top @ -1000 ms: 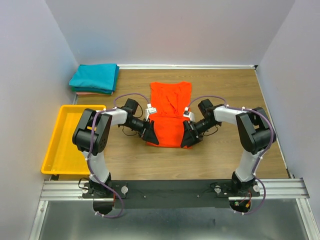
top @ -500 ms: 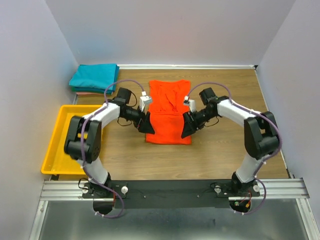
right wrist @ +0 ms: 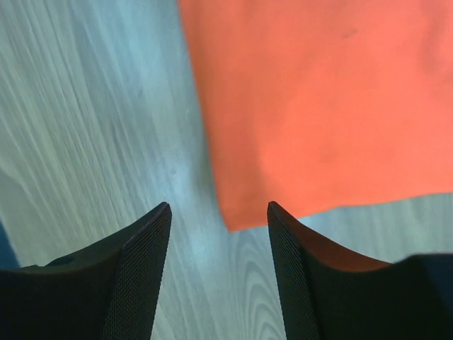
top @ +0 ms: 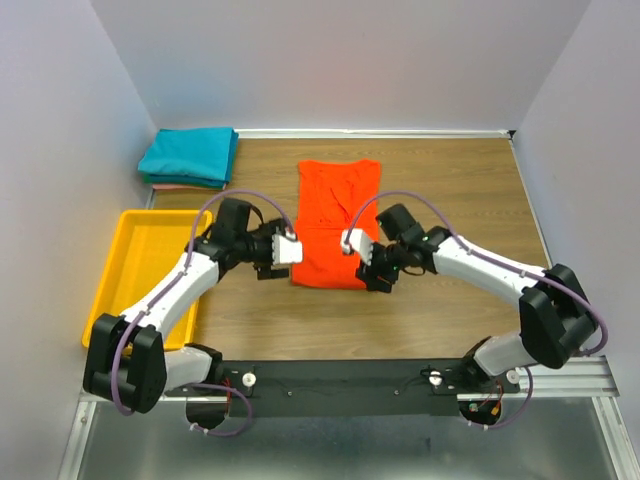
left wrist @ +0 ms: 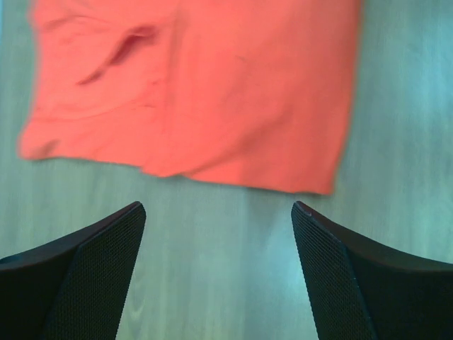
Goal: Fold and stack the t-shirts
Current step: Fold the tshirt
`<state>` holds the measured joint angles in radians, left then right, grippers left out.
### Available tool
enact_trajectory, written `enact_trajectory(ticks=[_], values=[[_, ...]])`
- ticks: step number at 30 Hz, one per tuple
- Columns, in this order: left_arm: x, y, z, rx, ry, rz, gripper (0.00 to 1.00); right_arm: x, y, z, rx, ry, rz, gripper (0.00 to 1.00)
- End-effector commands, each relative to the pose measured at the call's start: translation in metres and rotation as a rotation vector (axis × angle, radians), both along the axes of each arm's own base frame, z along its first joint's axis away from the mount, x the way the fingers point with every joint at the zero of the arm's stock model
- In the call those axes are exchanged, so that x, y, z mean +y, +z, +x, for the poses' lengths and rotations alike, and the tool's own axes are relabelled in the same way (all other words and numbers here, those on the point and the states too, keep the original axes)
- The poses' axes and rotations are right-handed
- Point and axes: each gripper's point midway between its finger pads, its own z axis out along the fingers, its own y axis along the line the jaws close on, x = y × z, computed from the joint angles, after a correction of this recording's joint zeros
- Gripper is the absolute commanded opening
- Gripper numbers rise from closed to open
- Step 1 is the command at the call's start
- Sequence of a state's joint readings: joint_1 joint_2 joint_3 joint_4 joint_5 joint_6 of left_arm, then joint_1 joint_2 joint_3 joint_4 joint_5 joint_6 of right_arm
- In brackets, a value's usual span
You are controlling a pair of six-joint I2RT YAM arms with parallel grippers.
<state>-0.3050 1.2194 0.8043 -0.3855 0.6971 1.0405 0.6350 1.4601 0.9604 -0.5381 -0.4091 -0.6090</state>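
Left pincer (left wrist: 218, 212) wide open, empty, above table (left wrist: 212, 290); orange-red t-shirt (left wrist: 212, 85) lies flat just ahead of it. Right pincer (right wrist: 219, 207) jaws apart, nothing gripped, t-shirt corner beneath its gap.

A yellow plastic tray (top: 130, 270) sits at the left edge of the wooden counter (top: 450, 190), which pale walls (top: 350, 60) enclose.

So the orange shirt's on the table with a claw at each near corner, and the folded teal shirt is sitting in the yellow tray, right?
Not quite. The top view shows the teal shirt at the table's far left corner, beyond the yellow tray, not in it.
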Motion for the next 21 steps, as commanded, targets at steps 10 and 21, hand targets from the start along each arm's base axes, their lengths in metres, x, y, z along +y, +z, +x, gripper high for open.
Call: enact_trajectory(ticks=[10, 21], values=[[-0.014, -0.071, -0.041, -0.101, -0.244, 0.204, 0.60, -0.003, -0.053, -0.003, -0.262, 0.188, -0.143, 0.52], [-0.023, -0.101, -0.053, -0.026, -0.301, 0.255, 0.50, -0.014, -0.077, -0.008, -0.243, 0.202, -0.198, 0.40]])
